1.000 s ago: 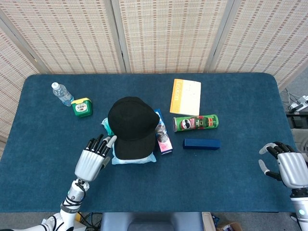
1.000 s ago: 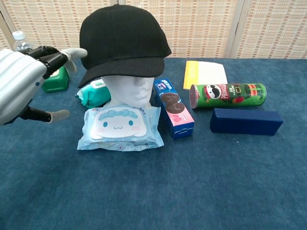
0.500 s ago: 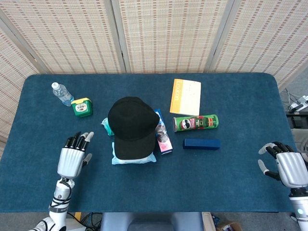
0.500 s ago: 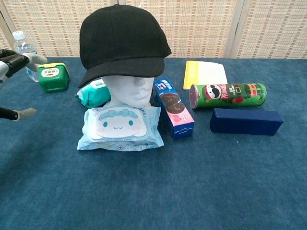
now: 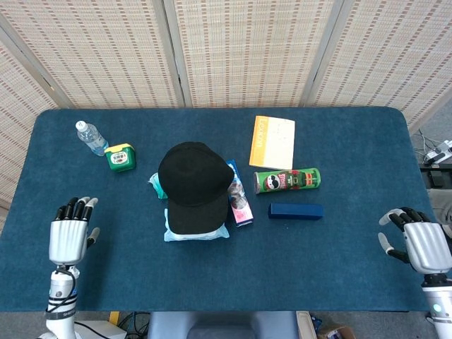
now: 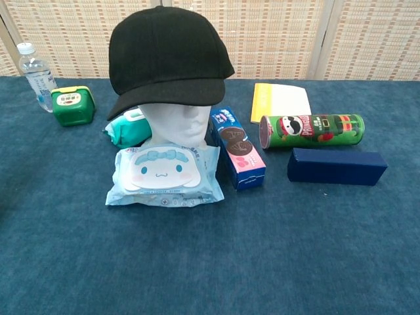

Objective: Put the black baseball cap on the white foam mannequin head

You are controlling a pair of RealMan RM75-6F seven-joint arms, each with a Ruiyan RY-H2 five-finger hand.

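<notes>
head view: left hand [image 5: 68,232] fingers apart, holding nothing, near table [image 5: 339,268] corner – right hand [image 5: 417,240] fingers spread, empty | chest view: cap [image 6: 167,56] sits on foam head [image 6: 176,123] – wipes pack [image 6: 164,174] in front

- black baseball cap [image 6: 167,56]; white mannequin head [image 6: 176,123]
- dark blue table [image 6: 262,262]
- green can [image 6: 312,130]
- navy box [image 6: 336,166]
- yellow-and-white book [image 6: 281,101]
</notes>
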